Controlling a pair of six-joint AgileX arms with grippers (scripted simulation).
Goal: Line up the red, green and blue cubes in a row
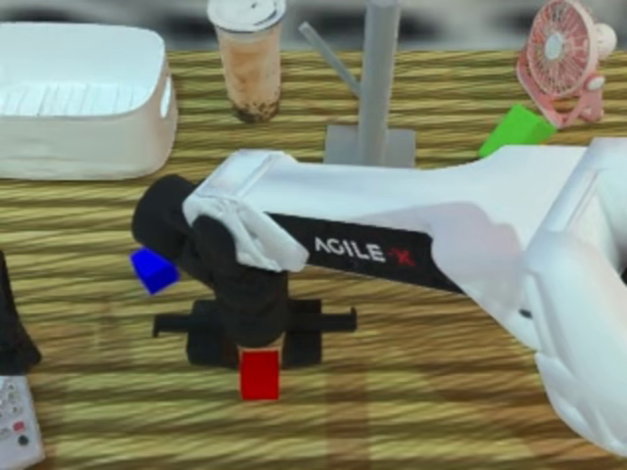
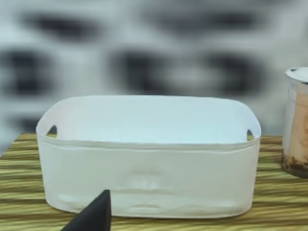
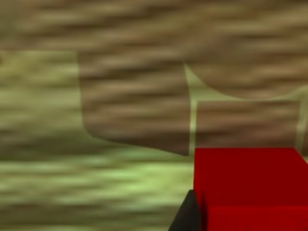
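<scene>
Altogether one red cube (image 1: 260, 375), one blue cube (image 1: 154, 269), one green cube (image 1: 516, 130)

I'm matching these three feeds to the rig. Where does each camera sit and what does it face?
Top view: above the table, looking down; right arm reaches over red cube and blue cube.
Left wrist view: low, facing the white bin; one dark fingertip shows.
Right wrist view: close above the table, red cube beside a dark finger.
Shared: red cube; white bin.

blue cube (image 1: 153, 269) left of red cube (image 1: 260, 375), green cube (image 1: 516, 130) hidden by the arm
</scene>
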